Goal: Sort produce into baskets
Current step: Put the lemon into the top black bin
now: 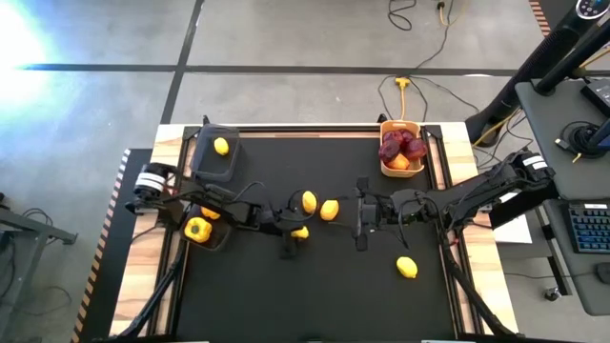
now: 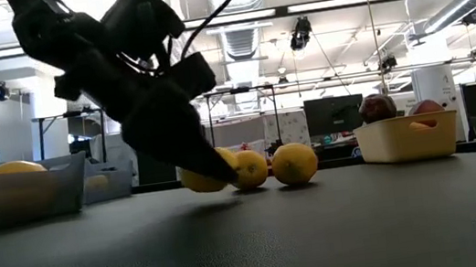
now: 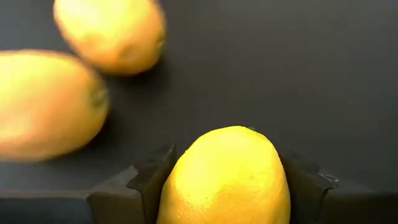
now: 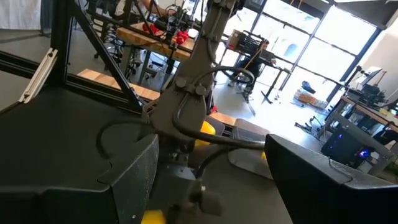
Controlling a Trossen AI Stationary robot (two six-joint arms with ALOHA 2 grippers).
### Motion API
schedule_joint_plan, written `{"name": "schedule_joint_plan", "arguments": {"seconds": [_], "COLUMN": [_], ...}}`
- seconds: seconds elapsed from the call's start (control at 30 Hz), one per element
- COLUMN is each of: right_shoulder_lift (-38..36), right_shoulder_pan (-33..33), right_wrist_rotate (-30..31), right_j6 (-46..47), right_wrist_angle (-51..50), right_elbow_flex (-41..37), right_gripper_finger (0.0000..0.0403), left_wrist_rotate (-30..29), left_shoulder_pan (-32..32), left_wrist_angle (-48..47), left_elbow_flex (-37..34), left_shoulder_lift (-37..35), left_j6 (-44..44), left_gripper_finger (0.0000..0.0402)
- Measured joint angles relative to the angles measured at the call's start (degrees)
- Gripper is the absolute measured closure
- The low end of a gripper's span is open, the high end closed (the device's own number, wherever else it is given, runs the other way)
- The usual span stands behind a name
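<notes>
Left gripper (image 3: 224, 186) is closed on a smooth yellow lemon (image 3: 227, 177) seated between both dark fingers, low at mid-table. Two orange-yellow mangoes (image 3: 109, 34) lie just beyond it. Right gripper (image 1: 361, 221) hangs spread wide near table centre, holding nothing.

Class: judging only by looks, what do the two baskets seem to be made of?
Black basket: looks like dark mesh, perhaps metal or plastic; the low view shows produce through its wall.
Yellow-orange basket: apparently moulded plastic, with smooth, opaque, slightly glossy walls and a handle tab at its end.
</notes>
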Motion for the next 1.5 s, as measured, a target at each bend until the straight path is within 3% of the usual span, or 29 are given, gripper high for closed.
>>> {"name": "schedule_joint_plan", "arguments": {"seconds": [0.2, 0.33, 0.5, 0.63, 1.0, 1.33, 1.5], "right_shoulder_lift": [0.0, 0.0, 0.0, 0.0, 0.0, 0.0, 0.0], "right_shoulder_pan": [0.0, 0.0, 0.0, 0.0, -0.24, -0.28, -0.29], "right_wrist_rotate": [0.0, 0.02, 0.0, 0.0, -0.01, -0.02, -0.02], "right_j6": [-0.02, -0.02, 0.61, 2.23, 2.08, 1.95, 1.2], "right_wrist_angle": [-0.04, -0.01, 0.49, 1.11, 1.42, 1.23, 0.4], "right_elbow_flex": [0.0, 0.0, 0.0, 0.0, 0.0, 0.0, 0.0], "right_gripper_finger": [0.0117, 0.0117, 0.0117, 0.0117, 0.0117, 0.0117, 0.0117], "left_wrist_rotate": [-9.45, -11.71, -19.46, -21.0, -17.65, -21.44, -21.61], "left_shoulder_pan": [0.15, 3.03, 11.97, 22.07, 37.65, 52.49, 56.68], "left_wrist_angle": [-16.11, -30.93, -45.27, -52.5, -56.97, -58.18, -59.12], "left_elbow_flex": [-0.02, -0.02, -0.02, -0.02, 0.72, 11.89, 14.74], "left_shoulder_lift": [-10.86, -21.97, -33.35, -36.54, -28.33, -18.36, -13.36], "left_j6": [0.48, -0.66, -4.46, -7.53, -10.81, -7.63, -7.67], "left_gripper_finger": [0.0201, 0.0199, 0.0199, 0.0198, 0.0197, 0.0197, 0.0195]}}
